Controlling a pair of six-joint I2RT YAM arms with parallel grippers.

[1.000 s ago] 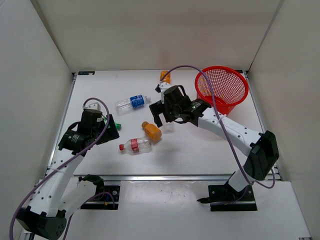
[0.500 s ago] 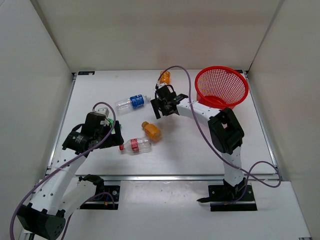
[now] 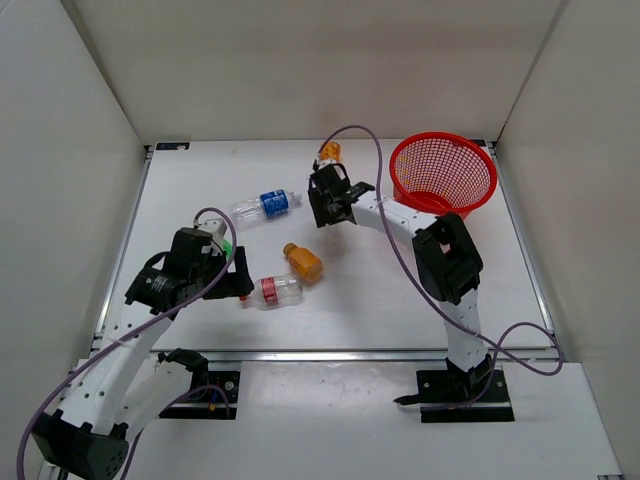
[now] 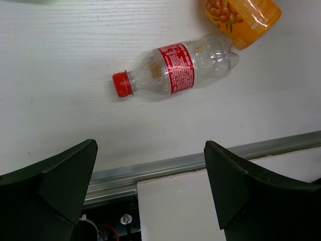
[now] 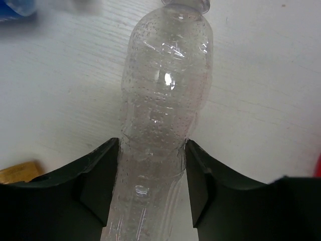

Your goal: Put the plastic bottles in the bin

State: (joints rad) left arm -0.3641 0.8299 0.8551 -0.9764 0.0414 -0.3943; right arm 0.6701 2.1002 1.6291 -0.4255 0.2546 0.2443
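My right gripper [image 5: 152, 145] is shut on a clear, label-free plastic bottle [image 5: 168, 75] lying on the table. In the top view that gripper [image 3: 322, 200] hides the bottle. The red mesh bin [image 3: 492, 175] stands to its right. My left gripper [image 4: 150, 144] is open and empty, just short of the red-label bottle [image 4: 173, 70], which lies on its side. From above, the left gripper [image 3: 240, 275] sits left of that bottle [image 3: 270, 290]. An orange bottle [image 3: 303, 262] touches its base. A blue-label bottle [image 3: 265, 204] and another orange bottle [image 3: 330, 153] lie farther back.
A bit of green [image 3: 227, 243] shows beside the left arm. The table's metal front rail [image 4: 165, 163] runs under the left fingers. White walls enclose the table on three sides.
The right gripper swung back, came down and shut on the clear bottle. The left arm moved right, toward the red-label bottle, and stayed open.
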